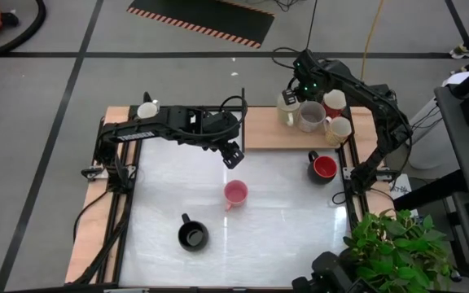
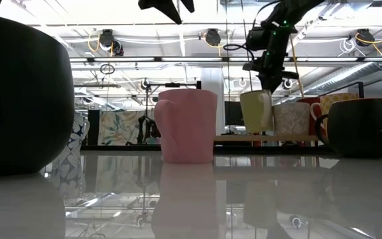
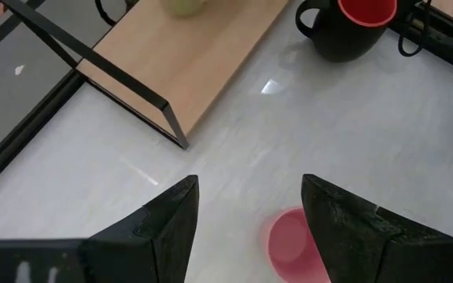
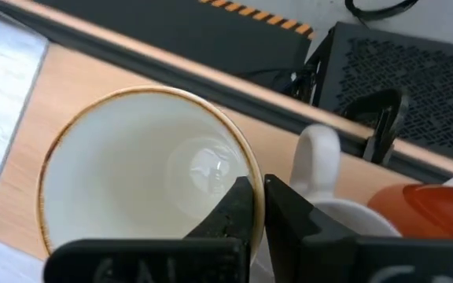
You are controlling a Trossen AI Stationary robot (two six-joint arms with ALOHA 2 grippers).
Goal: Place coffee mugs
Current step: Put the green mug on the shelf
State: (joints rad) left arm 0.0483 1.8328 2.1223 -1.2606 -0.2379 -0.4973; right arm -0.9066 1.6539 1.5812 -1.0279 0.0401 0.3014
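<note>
Above the wooden shelf, the right gripper is closed and empty beside the rim of a cream mug. Beyond the pink mug, the left gripper hangs open, empty. A black mug crowds the low view.

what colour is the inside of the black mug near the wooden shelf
Red inside the black mug, clearest in the left wrist view.
</note>
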